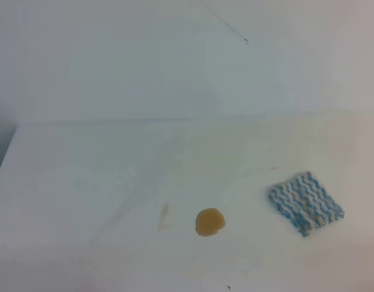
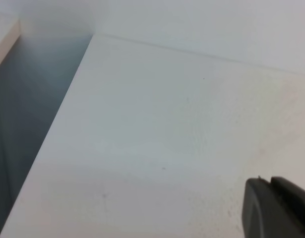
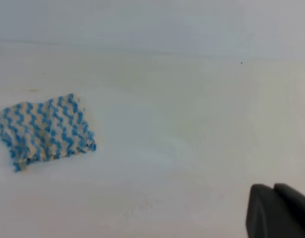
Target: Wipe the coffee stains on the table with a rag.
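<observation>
Right gripper [image 3: 278,210]: only a dark, matte black tip shows at the lower right corner of the right wrist view. Its two fingers sit pressed together, closed on nothing, above bare table. Not seen in the exterior high view.

Left gripper [image 2: 276,208]: a like black tip at the lower right corner of the left wrist view. A thin seam runs between the two parts; whether it is open or closed, cannot tell. Nothing in it that shows.

Large plain white flat table [image 1: 83,182]: the far edge meets a pale wall along a line across the middle of the exterior high view. The left edge runs diagonally at far left, with a dark gap beyond it; the left wrist view shows the same edge dropping to a grey-blue void at the left of the frame. Faint yellowish smudges on the right half, one short brownish streak [image 1: 165,215] just left of the stain.

Small round glossy amber-brown coffee stain [image 1: 210,222]: lower centre of the exterior high view, bare table all round it.

Small roughly square rag with blue-and-white wavy zigzag stripes [image 1: 306,203]: lower right of the exterior high view, well apart from the stain, lying flat. It sits turned like a diamond; the slightly longer axis runs upper left to lower right. In the right wrist view it lies at centre left [image 3: 45,131], well apart from the right gripper, with open table between.
</observation>
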